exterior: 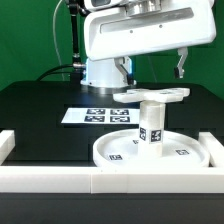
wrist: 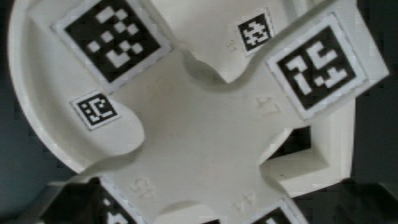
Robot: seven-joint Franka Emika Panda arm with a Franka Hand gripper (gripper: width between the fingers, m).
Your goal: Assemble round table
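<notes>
The cross-shaped piece (exterior: 150,97) sits flat on top of the short post (exterior: 150,126). The post stands upright in the middle of the round disc (exterior: 110,152), which lies on the black table. All three are white and carry square tags. My gripper (exterior: 153,68) hangs just above the cross-shaped piece. Its two fingers are spread wide, one over each end, and hold nothing. In the wrist view the cross-shaped piece (wrist: 214,140) fills most of the picture, with the disc (wrist: 39,120) below it. My fingertips do not show clearly there.
The marker board (exterior: 92,115) lies flat behind the disc. A white border rail (exterior: 110,182) runs along the front, with raised ends at the exterior view's left (exterior: 7,143) and right (exterior: 214,143). The arm's white base (exterior: 105,70) stands at the back.
</notes>
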